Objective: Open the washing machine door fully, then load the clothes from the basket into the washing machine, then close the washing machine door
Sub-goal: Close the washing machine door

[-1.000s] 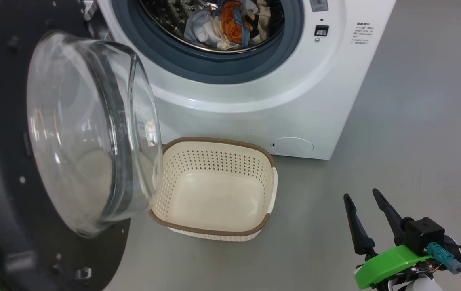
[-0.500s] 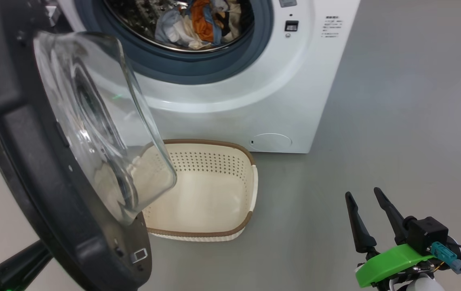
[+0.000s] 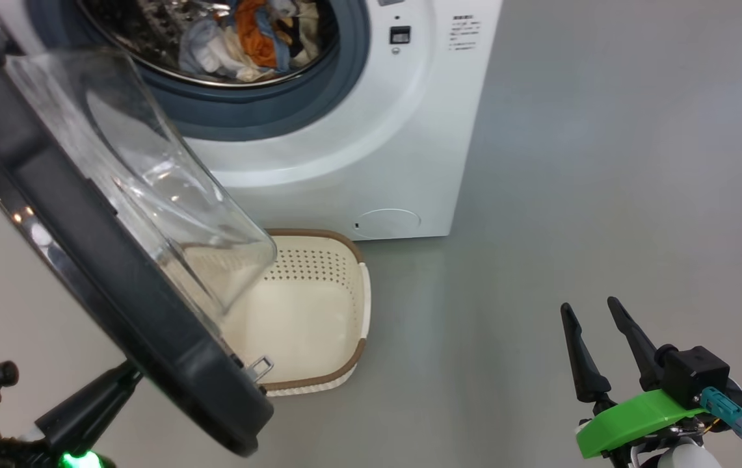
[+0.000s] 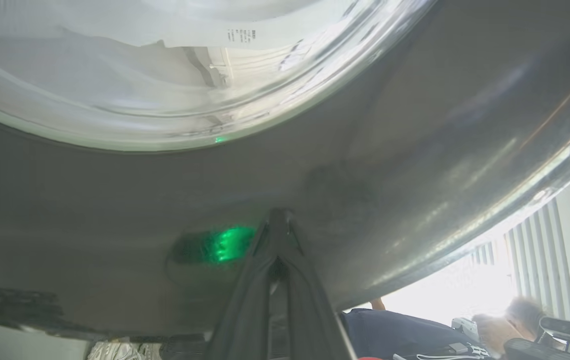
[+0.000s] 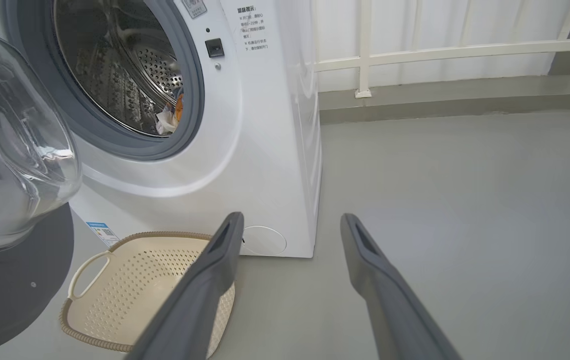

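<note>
Two pincers were seen: the closed left pincer was laid against the glossy black rim of the swung-open round glass-centred washing machine door; the open right pincer was held well apart, empty.

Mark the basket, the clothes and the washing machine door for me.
basket (image 3: 309, 263): head view, perforated back wall.
clothes (image 3: 257, 29): head view, orange piece.
washing machine door (image 3: 149, 325): head view, black rim.

Door hides perhaps half the basket.
</note>
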### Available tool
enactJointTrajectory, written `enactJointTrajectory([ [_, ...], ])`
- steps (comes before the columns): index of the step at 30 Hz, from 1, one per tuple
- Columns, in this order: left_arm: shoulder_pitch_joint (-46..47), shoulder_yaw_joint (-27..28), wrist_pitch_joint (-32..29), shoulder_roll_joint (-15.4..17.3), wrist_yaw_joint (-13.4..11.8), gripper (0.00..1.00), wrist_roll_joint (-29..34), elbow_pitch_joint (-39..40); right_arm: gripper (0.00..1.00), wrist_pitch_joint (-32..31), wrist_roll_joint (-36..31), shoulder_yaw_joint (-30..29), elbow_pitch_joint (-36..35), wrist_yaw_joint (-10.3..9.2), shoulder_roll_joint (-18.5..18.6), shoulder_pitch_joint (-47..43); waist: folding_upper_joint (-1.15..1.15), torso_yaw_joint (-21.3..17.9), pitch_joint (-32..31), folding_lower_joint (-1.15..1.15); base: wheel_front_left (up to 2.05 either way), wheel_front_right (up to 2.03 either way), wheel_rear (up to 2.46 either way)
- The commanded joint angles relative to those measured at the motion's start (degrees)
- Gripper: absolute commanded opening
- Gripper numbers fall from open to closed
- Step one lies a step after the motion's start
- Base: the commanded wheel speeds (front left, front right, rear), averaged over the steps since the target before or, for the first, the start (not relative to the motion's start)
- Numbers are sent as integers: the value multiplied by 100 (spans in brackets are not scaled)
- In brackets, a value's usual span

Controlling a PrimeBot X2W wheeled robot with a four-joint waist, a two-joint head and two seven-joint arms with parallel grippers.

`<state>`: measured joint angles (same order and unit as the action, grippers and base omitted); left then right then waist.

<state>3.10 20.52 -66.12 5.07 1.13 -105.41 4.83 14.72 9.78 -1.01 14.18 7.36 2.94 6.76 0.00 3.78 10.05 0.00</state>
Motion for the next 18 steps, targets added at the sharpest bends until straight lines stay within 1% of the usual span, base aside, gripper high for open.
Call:
enactJointTrajectory([
  [1, 262, 125, 8, 54, 78, 0, -48, 98, 100, 28, 35, 107, -153, 13, -6, -5, 0, -157, 19, 0, 0, 0, 0],
  [10, 646, -88, 511, -157, 465, 0, 10, -282, 100, 28, 70, 90, -193, 13, -6, -62, 0, -443, 42, 0, 0, 0, 0],
  [18, 1033, -364, 991, -210, 618, 0, 44, -648, 100, 28, 67, 106, -176, 13, -6, -41, 0, -558, 42, 0, 0, 0, 0],
])
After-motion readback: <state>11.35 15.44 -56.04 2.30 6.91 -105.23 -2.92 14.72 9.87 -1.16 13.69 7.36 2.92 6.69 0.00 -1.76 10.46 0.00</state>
